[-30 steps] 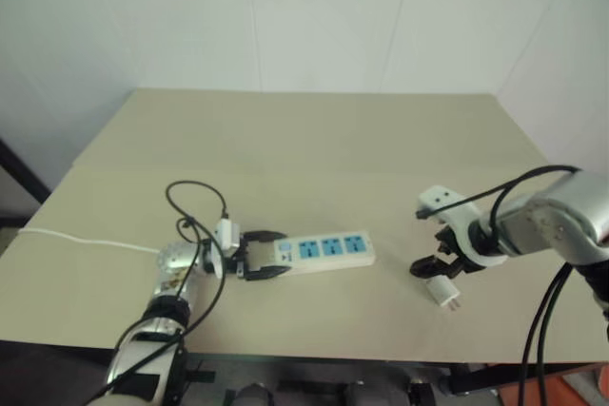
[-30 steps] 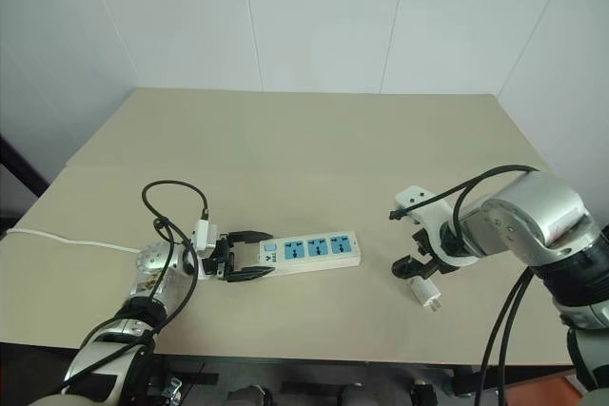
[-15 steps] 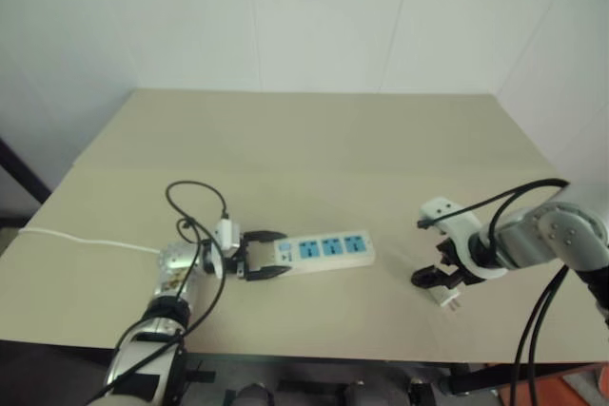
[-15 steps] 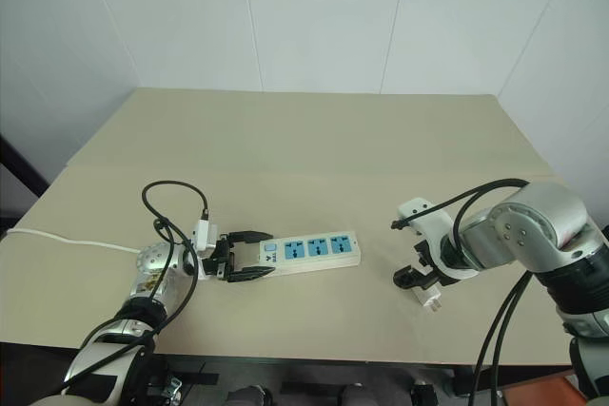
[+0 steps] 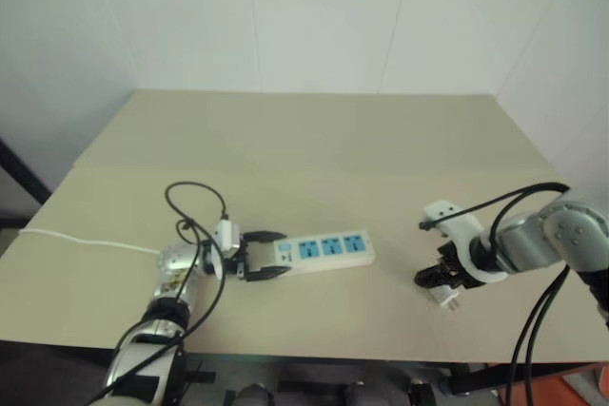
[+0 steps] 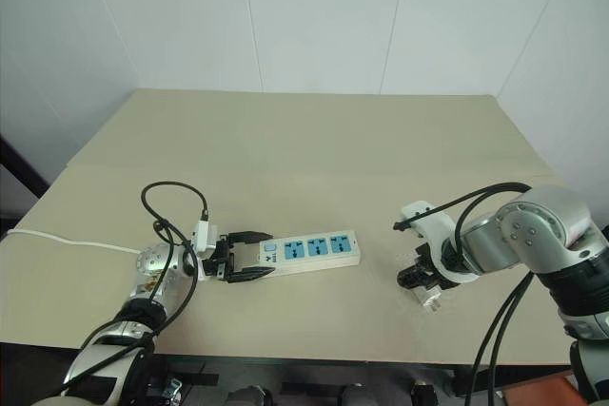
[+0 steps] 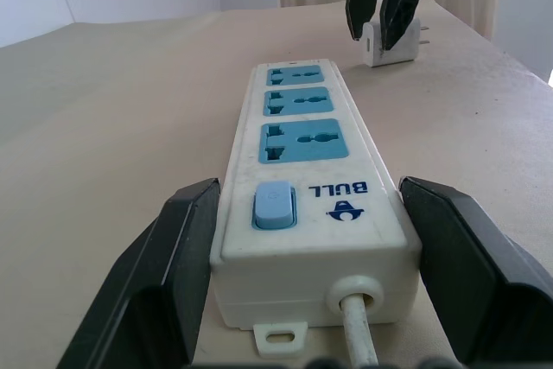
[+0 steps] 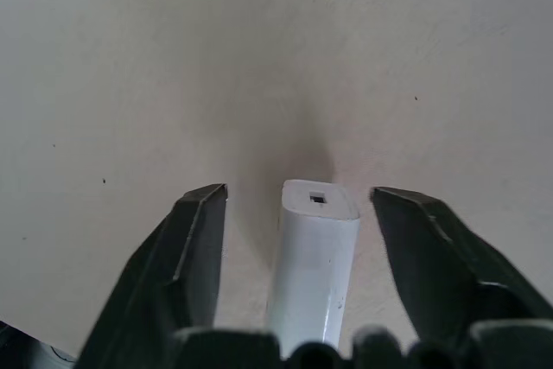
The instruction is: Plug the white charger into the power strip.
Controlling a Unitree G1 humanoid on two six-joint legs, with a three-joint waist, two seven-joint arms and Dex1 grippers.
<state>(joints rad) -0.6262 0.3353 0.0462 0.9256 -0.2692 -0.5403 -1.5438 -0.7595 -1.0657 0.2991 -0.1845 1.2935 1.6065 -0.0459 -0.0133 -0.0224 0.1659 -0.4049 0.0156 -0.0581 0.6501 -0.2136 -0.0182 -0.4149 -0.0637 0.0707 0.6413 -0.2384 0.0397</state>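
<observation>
The power strip [image 5: 328,248] is a long white bar with three blue sockets, lying flat near the table's front. My left gripper [image 7: 308,187] is closed on its switch end, one black finger [image 7: 177,274] against each long side. The white charger [image 8: 315,257] lies on the table well to the strip's right, its prongs [image 5: 455,304] pointing toward the front edge. My right gripper [image 8: 300,194] points down over it. Its fingers [image 8: 194,248] straddle the charger with a gap on each side, so it is open. The left wrist view shows the charger [image 7: 393,41] beyond the strip's far end.
The strip's thin white cord [image 5: 86,241] runs off the table's left edge. A black cable loop [image 5: 195,202] rises behind my left wrist. The beige table [image 5: 314,159] is bare between strip and charger and toward the white walls behind.
My right gripper's fingers have narrowed around the charger and its wrist has rolled. The left gripper and the power strip have stayed put.
</observation>
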